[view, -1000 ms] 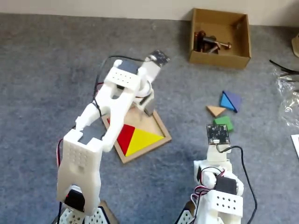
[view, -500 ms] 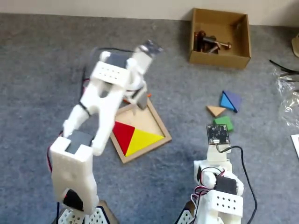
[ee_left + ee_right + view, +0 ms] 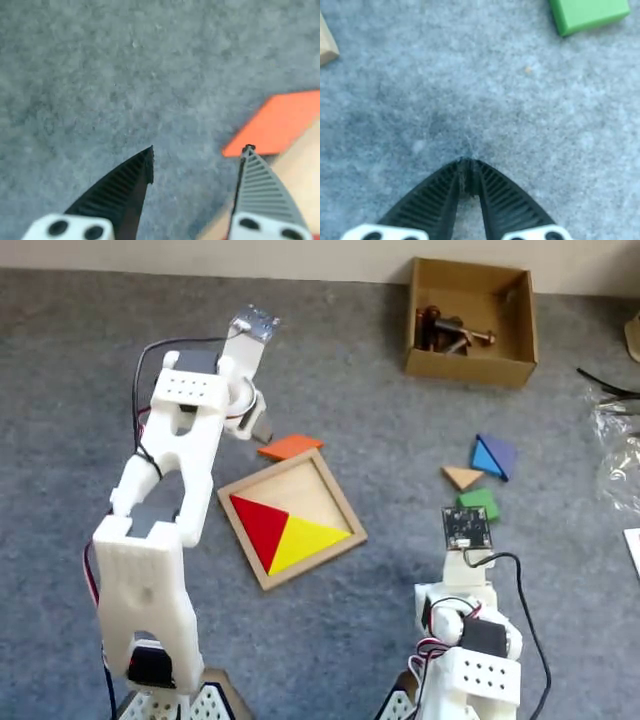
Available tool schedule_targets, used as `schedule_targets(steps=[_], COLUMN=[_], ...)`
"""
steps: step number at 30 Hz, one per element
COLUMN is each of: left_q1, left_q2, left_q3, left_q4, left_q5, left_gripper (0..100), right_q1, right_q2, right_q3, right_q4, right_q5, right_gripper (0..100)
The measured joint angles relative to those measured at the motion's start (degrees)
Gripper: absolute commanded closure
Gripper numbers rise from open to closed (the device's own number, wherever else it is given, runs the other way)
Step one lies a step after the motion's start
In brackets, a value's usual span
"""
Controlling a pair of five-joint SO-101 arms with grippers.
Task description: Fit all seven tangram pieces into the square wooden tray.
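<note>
Worktop [image 3: 80, 360] of grey felt carries everything. The left arm [image 3: 160, 510] stretches far out over it, past the near-left side of the tray. The right arm [image 3: 465, 640] sits folded close to its base, well apart from the left one.

The square wooden tray [image 3: 300, 488] lies turned at an angle between the two arms. A cardboard box [image 3: 465, 368] stands at the far edge with some small dark things inside.

Two big triangles lie flat in the near half of the tray, a red one [image 3: 258, 528] and a yellow one [image 3: 310, 538], touching along one edge. The far half shows bare wood.

An orange piece [image 3: 290, 447] lies just outside the tray, against its far rim; I cannot tell whether it rests on the rim.

The other pieces lie loose to the right of the tray. A blue triangle [image 3: 487, 457] lies partly over a purple piece [image 3: 503, 450]. A green square [image 3: 478, 503] and a small tan triangle [image 3: 462, 477] lie near them.

The left gripper [image 3: 198, 150] hangs over bare felt just beside the orange piece, its fingers [image 3: 125, 190] spread and holding nothing. The right gripper [image 3: 467, 162] points at bare felt near the green square, its fingers [image 3: 495, 195] pressed together, empty.
</note>
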Motion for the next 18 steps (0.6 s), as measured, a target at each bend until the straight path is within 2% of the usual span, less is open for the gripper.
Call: schedule_targets(steps=[14,18], left_q1=[-1.67,-1.67], left_q2=[2.90,2.90], left_q3=[0.00,-0.35], left_q4=[-0.44,3.43], left_q5=[0.18,0.18], left_gripper=[74,74], right_q1=[0.00,0.00], right_q2=[0.00,0.00], right_q3=[0.00,0.00], right_q4=[0.00,0.00], right_q5=[0.00,0.00], right_gripper=[98.7,98.7])
